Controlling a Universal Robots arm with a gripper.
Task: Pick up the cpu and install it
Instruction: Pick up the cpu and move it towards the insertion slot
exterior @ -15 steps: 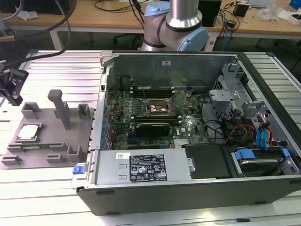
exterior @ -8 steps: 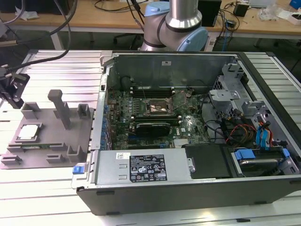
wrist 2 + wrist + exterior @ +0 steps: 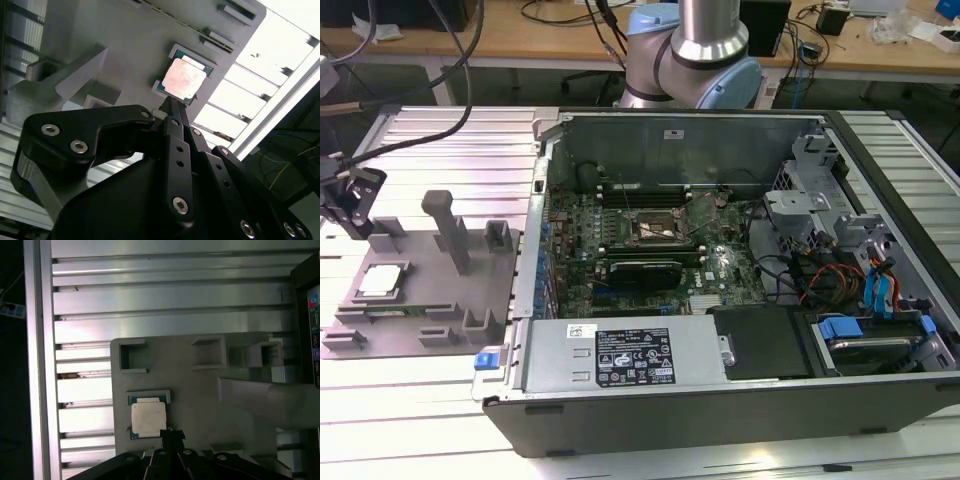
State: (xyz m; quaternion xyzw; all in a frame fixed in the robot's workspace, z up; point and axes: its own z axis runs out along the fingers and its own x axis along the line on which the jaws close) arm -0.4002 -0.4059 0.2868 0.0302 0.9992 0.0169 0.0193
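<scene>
Gripper (image 3: 350,205) fingertips look pinched together and empty to me, hovering just above the cpu (image 3: 380,280). The cpu sits in its recess on the grey fixture plate (image 3: 440,300). The plate lies on the slotted aluminium table (image 3: 440,150), beside the open PC case (image 3: 720,420). Cluttered wooden benches (image 3: 520,40) behind.

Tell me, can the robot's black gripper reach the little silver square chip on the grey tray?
Probably yes. The black gripper hangs close by the silver square chip, which lies uncovered in its pocket on the grey tray, with nothing between them.
</scene>
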